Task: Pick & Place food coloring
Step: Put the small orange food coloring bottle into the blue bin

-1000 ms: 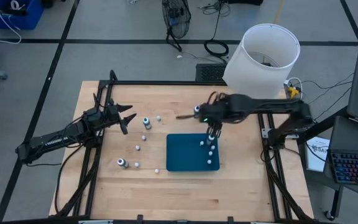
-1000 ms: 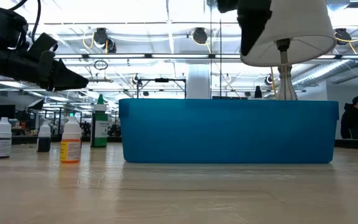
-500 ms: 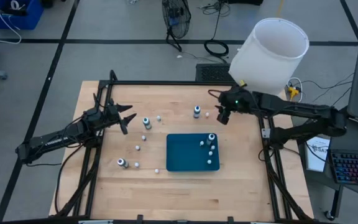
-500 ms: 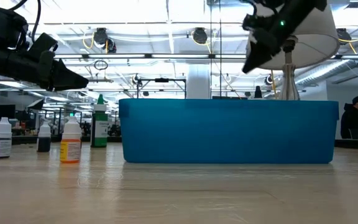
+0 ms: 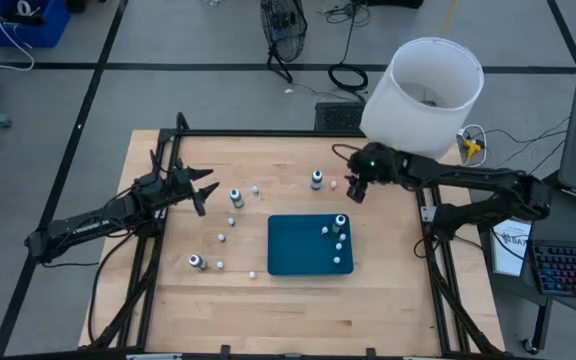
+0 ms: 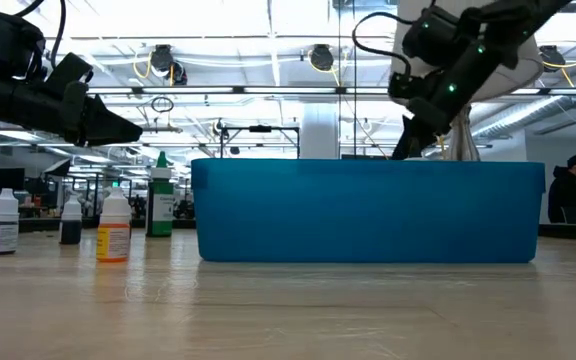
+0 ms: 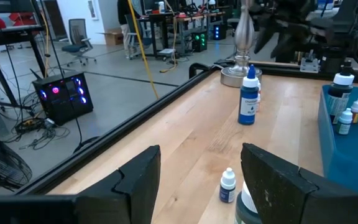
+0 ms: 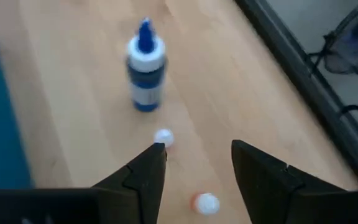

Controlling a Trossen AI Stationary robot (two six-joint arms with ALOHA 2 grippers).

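While tray-held [image 5: 298,250], four bottles [image 5: 339,223].

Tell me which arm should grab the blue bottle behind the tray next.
Right. The right gripper hangs open just beside the blue bottle, which sits ahead of its fingers in the right wrist view. The left gripper waits open across the table, far from it.

The right claw [image 5: 352,190] has left the tray [image 5: 293,250].

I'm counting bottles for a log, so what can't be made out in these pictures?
- Low view: the teal tray wall hides whatever stands in it.
- High view: the loose whitish bottles are too small for their colours to show.
- Right wrist view: blur hides any label on the orange bottle near the bottom edge.
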